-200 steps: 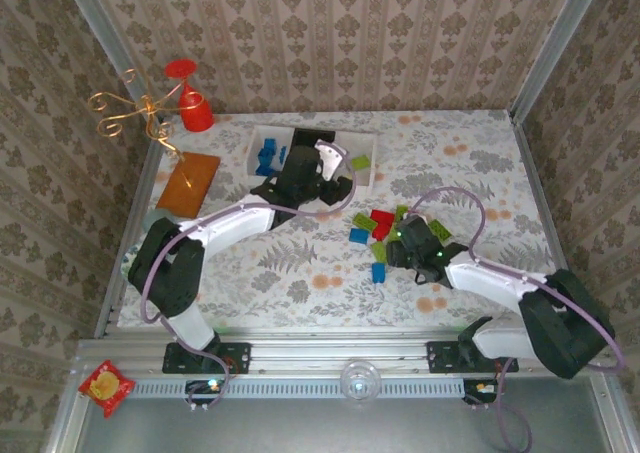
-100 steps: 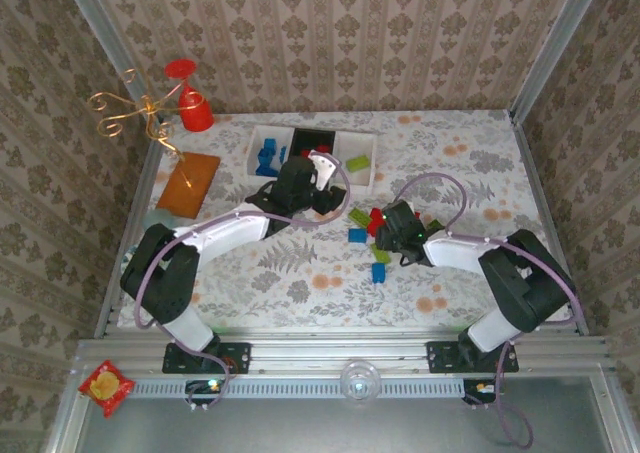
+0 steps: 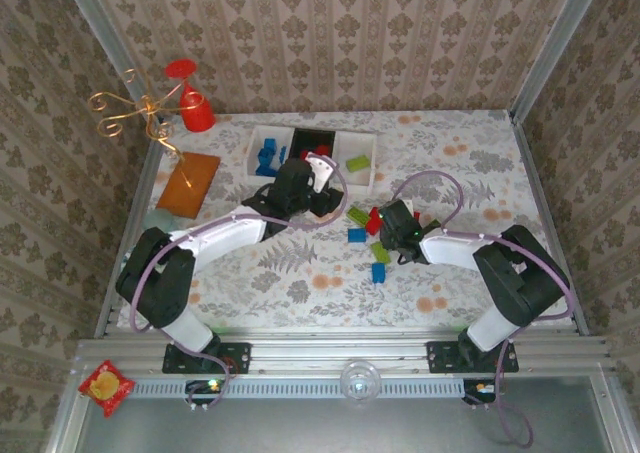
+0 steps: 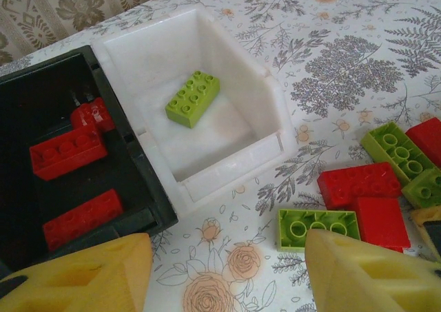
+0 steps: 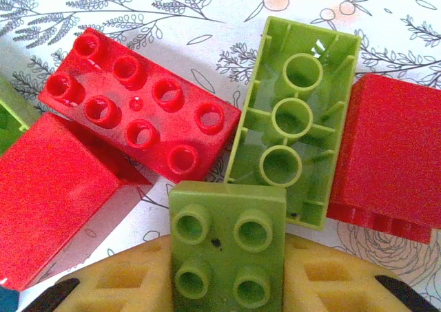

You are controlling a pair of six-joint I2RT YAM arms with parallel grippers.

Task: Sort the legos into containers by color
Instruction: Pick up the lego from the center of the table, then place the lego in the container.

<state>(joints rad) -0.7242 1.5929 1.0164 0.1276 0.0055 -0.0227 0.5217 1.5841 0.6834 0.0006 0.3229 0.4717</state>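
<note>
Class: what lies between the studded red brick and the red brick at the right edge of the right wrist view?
A lime green brick, hollow side up, separates the studded red brick from the right-edge red brick, in the right wrist view.

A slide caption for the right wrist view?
Right gripper shut on a small green brick among loose red bricks.

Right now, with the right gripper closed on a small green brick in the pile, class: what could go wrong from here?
1. The small green brick in the right gripper sits tight against an upturned green brick and a studded red brick; lifting may drag them.
2. The left gripper hangs open just in front of the white bin holding green, so the grippers might collide on the way there.
</note>
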